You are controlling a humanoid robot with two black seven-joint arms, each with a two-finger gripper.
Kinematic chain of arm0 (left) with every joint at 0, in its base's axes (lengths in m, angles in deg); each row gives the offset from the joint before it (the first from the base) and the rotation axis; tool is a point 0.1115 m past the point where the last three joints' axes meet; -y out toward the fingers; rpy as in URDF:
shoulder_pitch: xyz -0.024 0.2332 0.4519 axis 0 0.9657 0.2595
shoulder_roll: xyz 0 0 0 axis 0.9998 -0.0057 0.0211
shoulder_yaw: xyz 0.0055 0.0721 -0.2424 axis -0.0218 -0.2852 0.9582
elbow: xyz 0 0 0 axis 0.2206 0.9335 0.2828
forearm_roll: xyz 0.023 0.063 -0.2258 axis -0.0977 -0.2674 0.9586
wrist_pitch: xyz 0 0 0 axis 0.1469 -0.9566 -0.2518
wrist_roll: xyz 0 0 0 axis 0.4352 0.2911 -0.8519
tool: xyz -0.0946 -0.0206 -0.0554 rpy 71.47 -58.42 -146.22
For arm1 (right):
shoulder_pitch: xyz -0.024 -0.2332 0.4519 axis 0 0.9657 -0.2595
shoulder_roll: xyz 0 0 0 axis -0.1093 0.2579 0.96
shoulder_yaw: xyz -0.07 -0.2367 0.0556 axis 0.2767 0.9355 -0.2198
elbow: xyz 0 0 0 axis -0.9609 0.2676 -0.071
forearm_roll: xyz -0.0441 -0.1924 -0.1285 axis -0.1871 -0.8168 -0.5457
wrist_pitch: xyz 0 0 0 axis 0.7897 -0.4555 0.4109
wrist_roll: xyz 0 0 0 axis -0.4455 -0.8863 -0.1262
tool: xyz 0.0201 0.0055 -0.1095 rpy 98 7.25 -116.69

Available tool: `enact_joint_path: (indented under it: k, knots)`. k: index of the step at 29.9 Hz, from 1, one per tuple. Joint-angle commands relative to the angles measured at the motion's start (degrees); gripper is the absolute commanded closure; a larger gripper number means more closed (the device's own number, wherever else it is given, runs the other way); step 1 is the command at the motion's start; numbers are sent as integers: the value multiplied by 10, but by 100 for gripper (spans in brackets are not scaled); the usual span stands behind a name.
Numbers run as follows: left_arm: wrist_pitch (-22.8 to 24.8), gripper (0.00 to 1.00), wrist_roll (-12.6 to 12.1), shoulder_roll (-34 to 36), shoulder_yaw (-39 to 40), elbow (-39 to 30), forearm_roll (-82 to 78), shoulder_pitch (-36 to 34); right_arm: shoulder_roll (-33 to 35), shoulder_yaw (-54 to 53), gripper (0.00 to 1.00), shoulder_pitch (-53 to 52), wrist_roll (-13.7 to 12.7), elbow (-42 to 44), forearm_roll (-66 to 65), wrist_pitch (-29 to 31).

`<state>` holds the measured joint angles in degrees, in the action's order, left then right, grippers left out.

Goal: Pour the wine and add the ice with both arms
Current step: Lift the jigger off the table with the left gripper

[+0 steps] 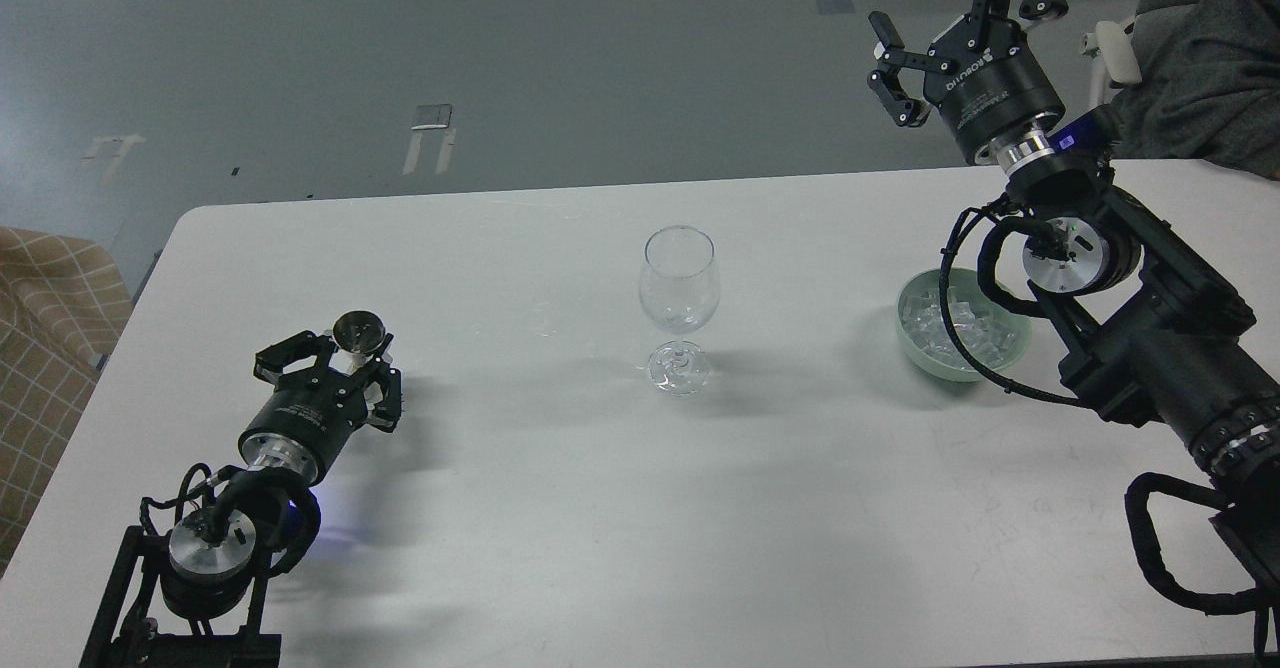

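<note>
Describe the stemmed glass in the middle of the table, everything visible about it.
The wine glass is clear and looks like glass, with a rounded bowl, a short stem and a round foot. It stands upright near the middle of the white table, with a faint shadow beside it. The bowl looks empty, though a little colourless liquid would be hard to see. Nothing touches it except the tabletop; both grippers are well away.

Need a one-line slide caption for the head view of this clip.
Left gripper closes around a small cup; right gripper open above the ice bowl; wine glass mid-table.
</note>
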<state>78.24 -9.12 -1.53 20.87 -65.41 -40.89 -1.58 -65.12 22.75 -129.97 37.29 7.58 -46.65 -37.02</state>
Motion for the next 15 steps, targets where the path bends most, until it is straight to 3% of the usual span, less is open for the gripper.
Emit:
enact_joint_path:
  k: [1, 9, 15]
  knots:
    - [5, 86, -1, 0, 1, 2, 1, 1, 0, 0, 0, -2, 0, 0, 0, 0]
    - [6, 99, -4, 0, 4, 3, 11, 1, 0, 0, 0, -2, 0, 0, 0, -7]
    - [5, 100, -4, 0, 5, 2, 11, 0, 0, 0, 0, -2, 0, 0, 0, -8]
